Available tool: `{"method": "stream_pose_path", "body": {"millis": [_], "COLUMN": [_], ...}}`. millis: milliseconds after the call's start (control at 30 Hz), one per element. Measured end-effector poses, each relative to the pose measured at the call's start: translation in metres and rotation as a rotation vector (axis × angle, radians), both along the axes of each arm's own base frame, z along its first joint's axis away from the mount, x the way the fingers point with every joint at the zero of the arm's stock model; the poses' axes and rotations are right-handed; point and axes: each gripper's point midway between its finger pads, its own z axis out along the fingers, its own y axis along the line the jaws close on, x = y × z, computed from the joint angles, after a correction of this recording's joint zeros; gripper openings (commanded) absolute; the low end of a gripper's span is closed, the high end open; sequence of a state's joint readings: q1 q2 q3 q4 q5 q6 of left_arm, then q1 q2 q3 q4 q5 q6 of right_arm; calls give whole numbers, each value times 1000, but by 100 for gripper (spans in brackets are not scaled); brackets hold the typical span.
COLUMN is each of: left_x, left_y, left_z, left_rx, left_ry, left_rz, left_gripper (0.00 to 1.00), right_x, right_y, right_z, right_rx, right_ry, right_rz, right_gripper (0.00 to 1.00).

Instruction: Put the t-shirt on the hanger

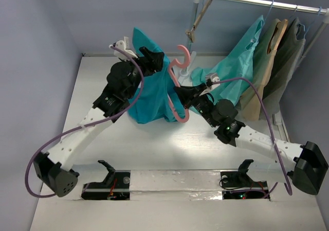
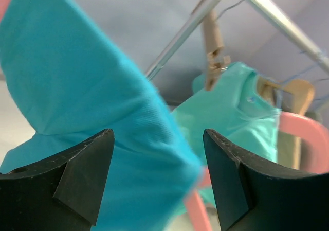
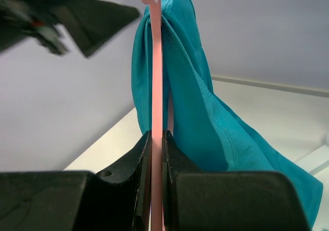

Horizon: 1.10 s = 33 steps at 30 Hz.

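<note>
T-shirt (image 1: pixel 146 100): teal, draped over the pink hanger (image 3: pixel 156 76), raised above the counter's (image 1: pixel 154 148) far middle. We record the right gripper (image 3: pixel 156 138) clamped on the hanger's bar. The left gripper (image 2: pixel 159 159) is at the shirt's upper fold, jaws apart, cloth between them.

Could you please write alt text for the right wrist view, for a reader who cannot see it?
The right gripper is shut on the thin pink plastic hanger, seen edge-on, and the deep teal-blue cotton t-shirt hangs draped over it above a white table.
</note>
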<state>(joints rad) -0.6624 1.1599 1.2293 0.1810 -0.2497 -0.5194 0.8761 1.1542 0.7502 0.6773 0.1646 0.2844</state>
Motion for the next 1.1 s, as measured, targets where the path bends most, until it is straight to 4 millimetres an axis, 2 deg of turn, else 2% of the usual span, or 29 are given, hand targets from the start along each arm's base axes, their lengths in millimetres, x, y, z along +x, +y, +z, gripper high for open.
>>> {"method": "stream_pose_path", "body": {"millis": [67,200,467,700,767,900,967,1000,1067,1100], "left_x": [14,26,26,27,28,29,27,26,23,21], "left_y": [-5,-18,-31,-35,-35,-31,-27,-25,-22,-22], "left_z": [-15,-36,-24,-44,-45,-47,-51,-51,-50,-49], "left_rx": [2,0,-94,-142,-165,-209,-216,-221,-238,-248], "left_ry": [38,90,55,71,67,46,45,42,37,35], "left_rz": [11,-5,-65,-82,-83,-74,-66,-63,-61,-65], "left_gripper": [68,69,69,64,59,38,33,26,21,11], "right_x": [-2,-6,-8,-5,-5,-4,-4,-4,-5,-5], "right_y": [-3,-7,-5,0,3,13,18,20,24,26], "right_z": [1,7,6,-4,-8,-16,-19,-20,-23,-27], "right_rx": [4,15,7,-19,-35,-74,-90,-94,-104,-113], "right_ry": [-3,-13,-14,-2,-2,8,11,12,12,16], "right_rz": [0,-1,17,17,21,22,23,24,28,32], "right_gripper": [0,0,0,0,0,0,0,0,0,0]}}
